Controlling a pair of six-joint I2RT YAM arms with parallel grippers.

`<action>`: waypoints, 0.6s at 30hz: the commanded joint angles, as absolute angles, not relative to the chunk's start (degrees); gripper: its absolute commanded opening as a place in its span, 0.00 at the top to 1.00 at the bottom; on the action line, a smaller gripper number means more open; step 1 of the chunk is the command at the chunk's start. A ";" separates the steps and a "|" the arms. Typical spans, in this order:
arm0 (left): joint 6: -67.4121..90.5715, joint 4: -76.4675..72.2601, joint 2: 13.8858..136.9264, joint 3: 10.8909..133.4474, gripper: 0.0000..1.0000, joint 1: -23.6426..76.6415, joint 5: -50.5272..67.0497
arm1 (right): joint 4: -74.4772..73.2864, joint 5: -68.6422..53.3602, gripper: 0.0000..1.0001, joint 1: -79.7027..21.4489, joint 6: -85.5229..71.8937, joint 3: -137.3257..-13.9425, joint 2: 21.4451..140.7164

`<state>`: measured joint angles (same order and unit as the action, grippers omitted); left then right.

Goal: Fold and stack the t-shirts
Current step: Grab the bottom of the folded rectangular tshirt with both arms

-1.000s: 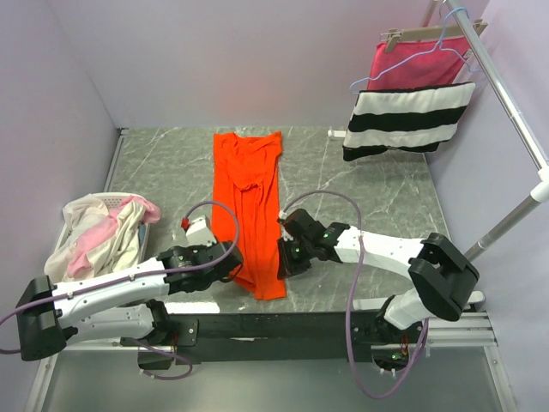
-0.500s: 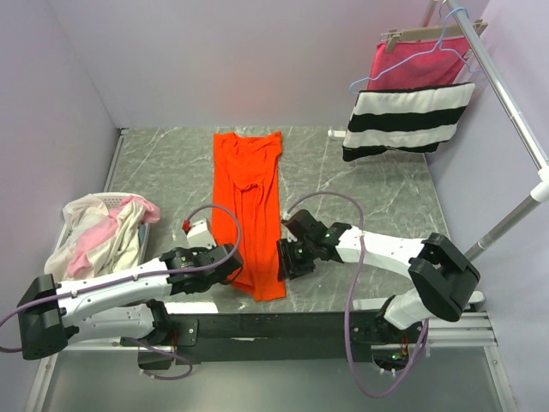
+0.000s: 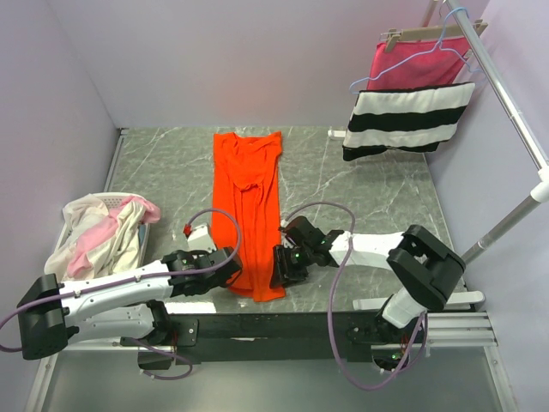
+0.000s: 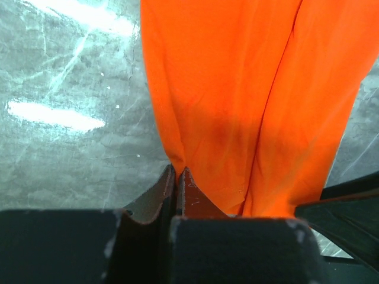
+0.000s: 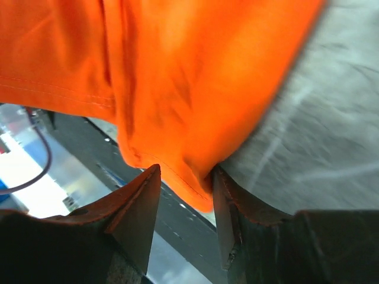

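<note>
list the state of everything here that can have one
orange t-shirt, folded into a long narrow strip, lying flat
left gripper, shut on the orange t-shirt's edge
right gripper, open, hem corner between its fingers
cream and pink t-shirts, unfolded, heaped
striped cloth, hanging

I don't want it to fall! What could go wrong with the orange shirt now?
The right gripper stands open around one near corner of the bright orange-red cloth t-shirt, while the left gripper is shut on the other; lifting now might pull it lopsided and spoil the fold.
That hem lies at the grey marble table's near edge, so it could slip off.
</note>
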<state>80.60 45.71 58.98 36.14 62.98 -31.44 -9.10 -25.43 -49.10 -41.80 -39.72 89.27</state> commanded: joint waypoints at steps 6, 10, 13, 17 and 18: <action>80.25 45.61 57.48 35.86 0.99 63.19 -31.20 | -8.34 -24.00 0.95 -49.75 -42.19 -40.43 92.47; 80.77 46.67 57.48 36.47 0.99 63.19 -31.99 | -11.77 -20.04 1.00 -49.83 -40.52 -42.01 87.90; 80.60 47.02 58.27 37.61 0.99 63.19 -32.96 | -13.71 -19.07 1.00 -49.57 -39.20 -44.11 85.26; 80.42 47.46 60.02 39.37 0.99 63.11 -36.37 | -15.82 -18.63 1.00 -48.52 -37.18 -47.45 84.11; 80.16 47.29 60.55 40.07 0.99 62.93 -36.91 | -16.26 -18.81 1.00 -47.99 -36.13 -48.16 84.11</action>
